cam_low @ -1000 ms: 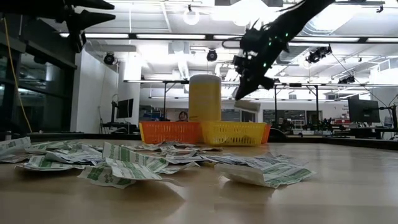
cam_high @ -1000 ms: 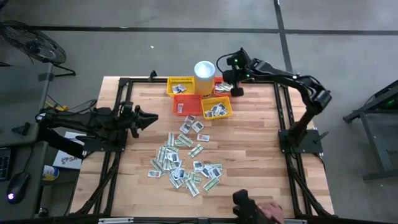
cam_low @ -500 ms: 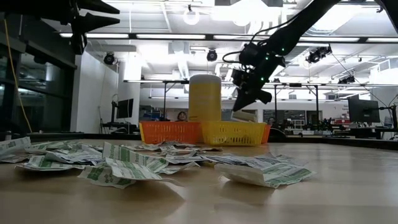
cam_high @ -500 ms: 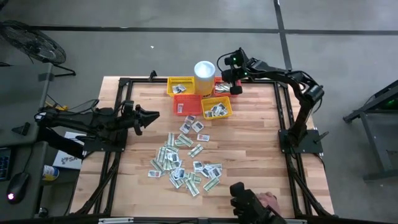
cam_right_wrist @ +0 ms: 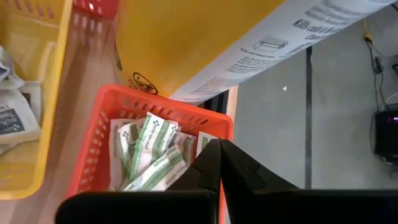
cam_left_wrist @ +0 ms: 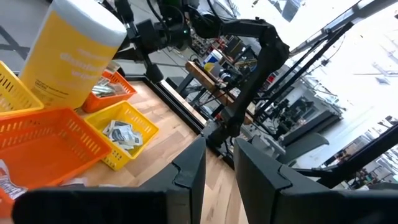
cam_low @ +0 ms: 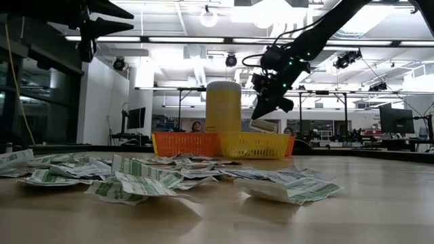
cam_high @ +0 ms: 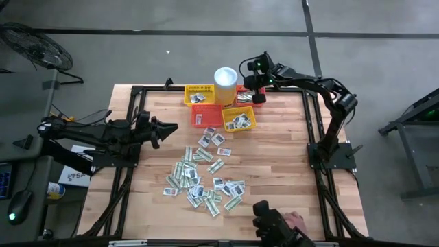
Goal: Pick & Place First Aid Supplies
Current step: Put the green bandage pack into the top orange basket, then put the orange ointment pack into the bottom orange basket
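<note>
Sachets, white and pale green, lie heaped on the middle of the table [cam_high: 206,180], with more in the baskets. My right gripper [cam_high: 258,96] hangs shut over the red-orange basket [cam_right_wrist: 163,118] beside the yellow canister with a white lid [cam_high: 226,81]. That basket has green-and-white sachets [cam_right_wrist: 149,155] in it. A pale sachet [cam_low: 264,125] shows just under the right fingertips in the low view. My left gripper [cam_high: 171,127] hovers open and empty above the table's left part, its fingers [cam_left_wrist: 186,171] pointing toward the baskets. My right gripper has a pale sachet [cam_low: 264,125] pinched at its fingertips, coming from above and pointing down. The sachet hangs tilted below the fingers, clear of the basket rim [cam_low: 271,135]. In the wrist view only a white corner [cam_right_wrist: 203,142] shows beside the shut fingers.
Two yellow baskets [cam_high: 199,94] [cam_high: 240,120] and two red-orange ones [cam_high: 206,116] cluster at the far side around the canister. A person's hand [cam_high: 293,223] and a dark device sit at the near edge. Bare wood lies right of the pile [cam_high: 281,158].
My right gripper has come down and slightly toward the table's left, closer over the red-orange basket beside the canister, staying shut. My left gripper has edged a little toward the table's right. The hand at the near edge shifted left.
</note>
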Motion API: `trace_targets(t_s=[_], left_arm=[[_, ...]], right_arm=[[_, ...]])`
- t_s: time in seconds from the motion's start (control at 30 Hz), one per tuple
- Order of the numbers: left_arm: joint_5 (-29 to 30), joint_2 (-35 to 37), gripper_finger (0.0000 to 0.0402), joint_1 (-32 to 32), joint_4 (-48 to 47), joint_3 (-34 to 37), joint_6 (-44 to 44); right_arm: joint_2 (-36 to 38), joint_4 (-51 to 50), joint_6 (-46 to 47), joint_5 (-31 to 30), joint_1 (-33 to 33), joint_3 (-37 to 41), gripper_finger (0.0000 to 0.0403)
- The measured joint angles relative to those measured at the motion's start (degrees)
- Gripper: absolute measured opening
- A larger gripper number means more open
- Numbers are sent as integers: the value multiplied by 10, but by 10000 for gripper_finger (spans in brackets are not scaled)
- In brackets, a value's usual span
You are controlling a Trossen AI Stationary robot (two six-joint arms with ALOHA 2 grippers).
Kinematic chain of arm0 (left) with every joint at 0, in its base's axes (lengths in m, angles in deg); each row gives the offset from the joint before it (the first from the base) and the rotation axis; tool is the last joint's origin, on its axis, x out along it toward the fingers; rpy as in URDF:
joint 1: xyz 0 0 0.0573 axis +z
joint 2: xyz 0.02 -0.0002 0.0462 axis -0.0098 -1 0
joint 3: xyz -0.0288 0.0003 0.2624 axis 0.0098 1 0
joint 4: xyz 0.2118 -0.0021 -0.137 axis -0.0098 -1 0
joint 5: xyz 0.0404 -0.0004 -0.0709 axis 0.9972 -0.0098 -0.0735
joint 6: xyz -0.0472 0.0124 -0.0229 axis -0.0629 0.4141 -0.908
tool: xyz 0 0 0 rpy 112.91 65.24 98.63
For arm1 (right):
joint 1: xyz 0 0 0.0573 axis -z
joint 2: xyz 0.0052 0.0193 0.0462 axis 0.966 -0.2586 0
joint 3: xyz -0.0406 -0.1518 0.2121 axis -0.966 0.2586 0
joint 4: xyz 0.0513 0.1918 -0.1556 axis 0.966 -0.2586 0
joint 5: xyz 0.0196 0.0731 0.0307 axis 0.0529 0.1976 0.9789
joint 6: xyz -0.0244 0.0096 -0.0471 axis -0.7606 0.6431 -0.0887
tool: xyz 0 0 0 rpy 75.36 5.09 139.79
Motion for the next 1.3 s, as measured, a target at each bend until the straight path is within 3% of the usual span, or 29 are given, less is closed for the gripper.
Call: trace_targets(t_s=[0.47,0.73,1.0,1.13,1.3], left_arm=[[-2,-3,83,0,12,0,1],[-7,-3,83,0,12,0,3],[-22,-3,83,0,12,0,7],[-32,-3,83,0,13,0,7],[-72,-3,83,0,12,0,12]], right_arm=[[0,0,-9,-11,0,38,10],[1,-2,43,-13,-1,46,106],[37,-9,125,-92,-24,46,207],[84,-34,181,-112,-48,45,227],[136,-110,220,-97,-93,45,223]])
